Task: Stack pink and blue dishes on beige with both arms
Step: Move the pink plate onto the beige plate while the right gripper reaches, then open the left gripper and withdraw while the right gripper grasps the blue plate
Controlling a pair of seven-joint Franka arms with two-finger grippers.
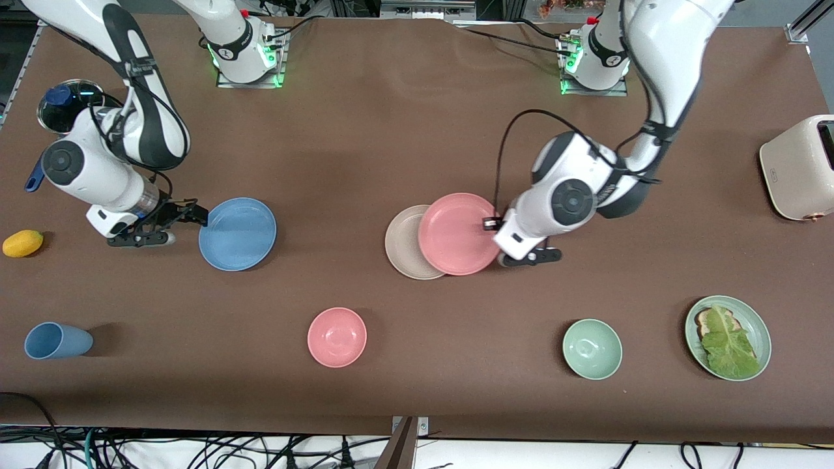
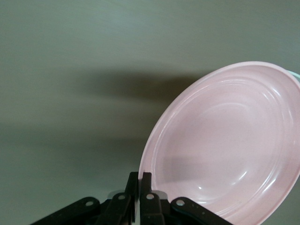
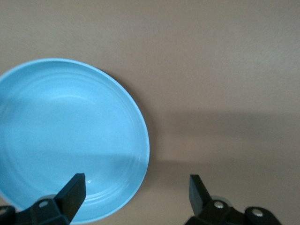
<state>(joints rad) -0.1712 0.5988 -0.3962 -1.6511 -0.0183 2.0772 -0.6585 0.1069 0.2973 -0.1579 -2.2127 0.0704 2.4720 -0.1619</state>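
Observation:
The pink plate (image 1: 458, 233) covers the side of the beige plate (image 1: 402, 244) that faces the left arm's end of the table. My left gripper (image 1: 495, 227) is shut on the pink plate's rim. In the left wrist view the pink plate (image 2: 229, 145) is tilted and the left gripper (image 2: 139, 187) pinches its edge. The blue plate (image 1: 238, 233) lies flat on the table toward the right arm's end. My right gripper (image 1: 195, 216) is open at its rim, holding nothing. In the right wrist view one fingertip (image 3: 74, 186) is over the blue plate (image 3: 65, 140) and the other is over bare table.
Nearer the camera stand a blue cup (image 1: 57, 341), a pink bowl (image 1: 337, 337), a green bowl (image 1: 591, 348) and a green plate with toast and lettuce (image 1: 728, 337). A cream toaster (image 1: 798, 167) sits at the left arm's end. A yellow fruit (image 1: 23, 243) and a pan (image 1: 65, 104) are at the right arm's end.

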